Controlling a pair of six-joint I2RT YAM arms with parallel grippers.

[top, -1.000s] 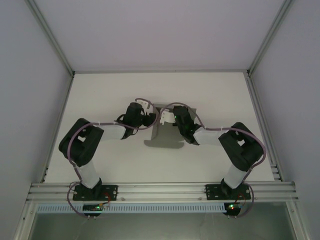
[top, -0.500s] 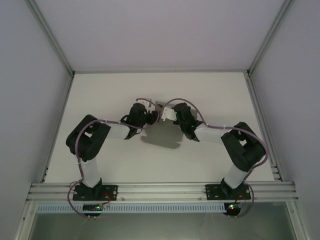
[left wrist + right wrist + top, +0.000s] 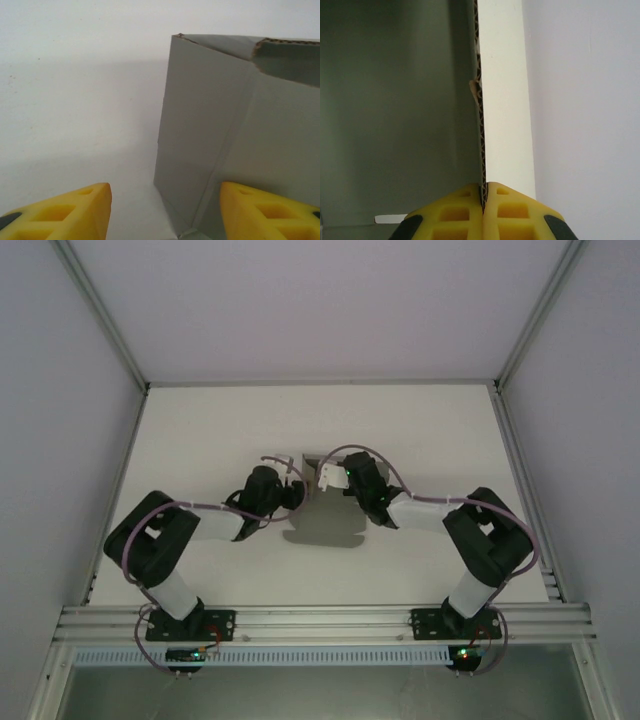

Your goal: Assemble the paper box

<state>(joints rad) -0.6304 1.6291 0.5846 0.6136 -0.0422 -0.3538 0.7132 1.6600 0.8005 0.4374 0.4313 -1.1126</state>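
The paper box [image 3: 322, 525] is a grey cardboard sheet, partly folded, at the middle of the table between my two arms. My right gripper [image 3: 327, 473] is shut on an upright grey flap, whose corrugated edge [image 3: 479, 125] runs straight up from the yellow fingertips [image 3: 465, 210]. My left gripper [image 3: 285, 472] stands open beside the box's left side. In the left wrist view a folded grey wall [image 3: 220, 150] rises in front of the open gripper [image 3: 165, 212], with its corner between the two yellow fingers [image 3: 75, 210] and nothing gripped.
The white table [image 3: 200, 440] lies bare around the box. Metal frame posts [image 3: 100, 320] rise at both back corners, and an aluminium rail [image 3: 320, 620] carrying the arm bases runs along the near edge. Pale walls close in on both sides.
My left arm has shifted a little and its gripper is still open at the box. The box's rounded near flap now lies a little nearer the rail. My right gripper keeps its hold.
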